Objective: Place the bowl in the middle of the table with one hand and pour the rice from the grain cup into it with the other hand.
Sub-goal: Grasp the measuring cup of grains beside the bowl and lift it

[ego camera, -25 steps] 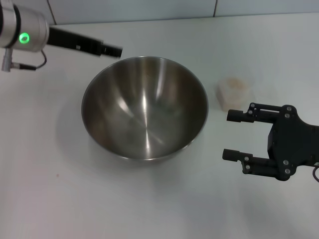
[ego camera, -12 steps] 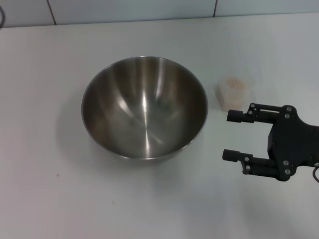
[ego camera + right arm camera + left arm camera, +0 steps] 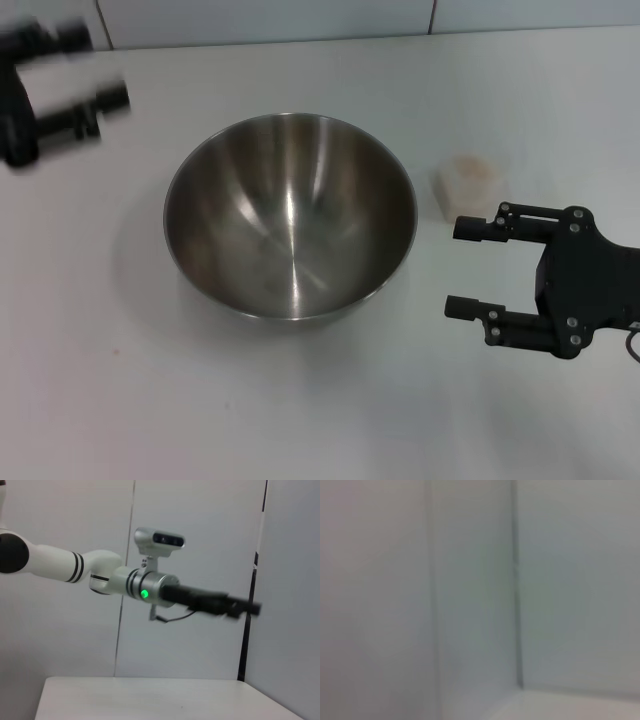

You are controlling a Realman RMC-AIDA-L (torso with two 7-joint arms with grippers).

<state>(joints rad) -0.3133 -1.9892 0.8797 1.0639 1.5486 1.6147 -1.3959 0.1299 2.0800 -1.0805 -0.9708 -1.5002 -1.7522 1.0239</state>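
Note:
The steel bowl [image 3: 290, 215] stands empty in the middle of the white table [image 3: 120, 380]. The clear grain cup [image 3: 468, 184] stands just right of the bowl, with rice [image 3: 470, 166] in it. My right gripper [image 3: 456, 268] is open and empty, near the cup on its front side, fingers pointing toward the bowl. My left gripper [image 3: 105, 66] is open and empty, blurred, at the far left, well apart from the bowl's rim. The left arm also shows in the right wrist view, with its gripper [image 3: 242, 608] blurred. The left wrist view shows wall panels and a strip of white surface.
A tiled wall [image 3: 300, 20] bounds the table's far edge. White tabletop stretches in front of the bowl and to its left. A small dark speck [image 3: 114, 351] lies on the table at the front left.
The left arm was by the bowl's far-left rim, left the head view, and now its gripper shows at the far left, in motion. The right gripper, bowl and cup have hardly moved.

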